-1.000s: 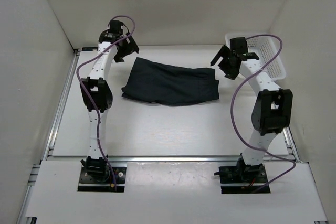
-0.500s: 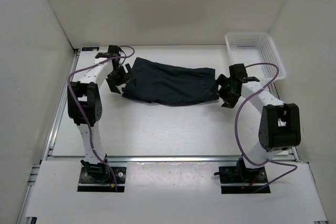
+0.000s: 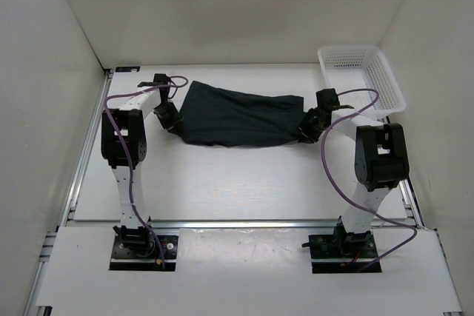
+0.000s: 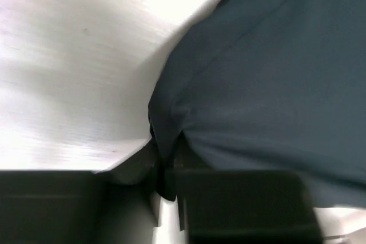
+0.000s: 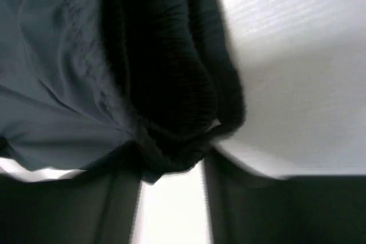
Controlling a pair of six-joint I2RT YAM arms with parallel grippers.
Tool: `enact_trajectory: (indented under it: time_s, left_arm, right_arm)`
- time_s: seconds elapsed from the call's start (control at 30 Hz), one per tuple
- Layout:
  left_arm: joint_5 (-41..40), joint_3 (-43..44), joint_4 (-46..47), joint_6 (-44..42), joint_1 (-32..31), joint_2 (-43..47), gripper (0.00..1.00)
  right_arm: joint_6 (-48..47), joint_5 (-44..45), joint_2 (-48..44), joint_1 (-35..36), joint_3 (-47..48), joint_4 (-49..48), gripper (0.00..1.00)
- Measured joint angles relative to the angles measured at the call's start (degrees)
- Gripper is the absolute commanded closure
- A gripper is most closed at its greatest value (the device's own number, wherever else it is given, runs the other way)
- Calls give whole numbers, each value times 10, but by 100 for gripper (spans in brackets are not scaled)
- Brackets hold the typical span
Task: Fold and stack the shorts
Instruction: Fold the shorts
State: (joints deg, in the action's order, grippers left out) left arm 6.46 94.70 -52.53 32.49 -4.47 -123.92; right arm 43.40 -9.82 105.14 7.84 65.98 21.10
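The dark navy shorts (image 3: 237, 118) lie spread across the far middle of the table. My left gripper (image 3: 172, 125) is down at their left end. In the left wrist view a fold of the shorts' (image 4: 269, 78) edge is pinched in the left gripper (image 4: 166, 167), which is shut on it. My right gripper (image 3: 305, 129) is down at the right end. In the right wrist view the gathered waistband (image 5: 171, 78) bunches between the dark fingers (image 5: 68, 210) of the right gripper (image 5: 171, 161) and touches both.
A white mesh basket (image 3: 385, 83) stands at the far right corner, just behind the right arm. White walls close in the table on the left, back and right. Purple cables loop off both arms.
Both arms came down from above the table to the two ends of the shorts. The left gripper went from wide open to closed on the fabric and the right, wide open before, is still closing on it, bunching it slightly at each end.
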Motion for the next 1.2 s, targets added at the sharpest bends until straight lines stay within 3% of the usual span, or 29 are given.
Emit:
enact_trajectory:
  time_s: [0.1,0.27,0.4,0.43,0.47,0.53,0.57,0.6,0.67,0.7,0.73,0.87,0.97,1.0,1.2]
  left_arm:
    - [1,-4,9,1,0,-1,90]
    - [-1,-70,33,10,2,41,90]
    - [-6,-172,32,14,3,113,90]
    - [-7,-199,33,14,3,134,90]
    - [-9,-230,31,16,3,159,90]
    - [-10,-285,25,19,2,206,88]
    - [-10,-307,22,20,2,228,81]
    - [-10,-330,21,19,3,253,56]
    - [-13,-367,16,11,3,302,18]
    - [-13,-378,12,8,3,325,2]
    - [-12,-382,8,11,2,345,0]
    - [-12,-363,-10,8,1,403,0]
    - [-27,-309,-32,3,-1,409,0]
    - [-34,-291,-34,1,-2,409,1]
    - [-57,-224,-28,-6,20,377,3]
  right_arm:
    - [4,0,6,-1,0,-8,100]
    - [3,1,-6,-1,-34,-32,100]
    - [3,0,-73,3,-121,-38,99]
    - [3,0,-96,5,-143,-35,96]
    - [3,-2,-123,7,-167,-27,81]
    - [4,-3,-179,9,-212,-12,65]
    - [5,-4,-210,9,-233,1,45]
    - [7,-3,-240,9,-252,14,35]
    - [1,5,-299,8,-281,43,13]
    - [1,9,-322,7,-287,60,7]
    - [-5,14,-343,7,-288,79,4]
    - [-21,38,-386,4,-279,120,0]
    - [-37,45,-380,-3,-259,132,13]
    - [-46,44,-370,-4,-249,132,17]
    - [-77,3,-257,-10,-197,94,16]
